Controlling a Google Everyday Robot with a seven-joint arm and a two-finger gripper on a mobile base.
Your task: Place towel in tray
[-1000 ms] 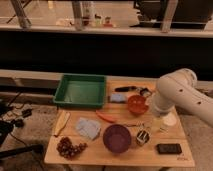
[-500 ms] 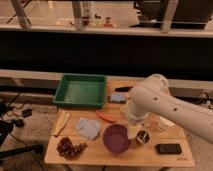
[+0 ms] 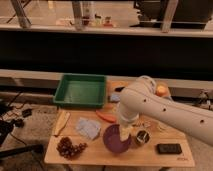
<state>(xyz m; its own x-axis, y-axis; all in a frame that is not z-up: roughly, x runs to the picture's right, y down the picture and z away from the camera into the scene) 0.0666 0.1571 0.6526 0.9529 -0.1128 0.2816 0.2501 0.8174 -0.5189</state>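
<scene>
1. A wooden table [image 3: 95, 154] is spread with small items.
2. A white arm [image 3: 165, 114] is stretched over it from the right.
3. A green tray [image 3: 62, 90] is set at the back left.
4. A purple bowl [image 3: 114, 141] is placed at the front.
5. The towel [image 3: 88, 128] – pale blue, crumpled – is laid on the table in front of the tray, just left of the bowl.
6. The gripper [image 3: 125, 133] is held over the bowl – apart from the towel.

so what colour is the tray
Green tray, shown in the camera view. The gripper is over the purple bowl.

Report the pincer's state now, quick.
Pincer: over the purple bowl, right of the towel; open or closed cannot be told.
</scene>
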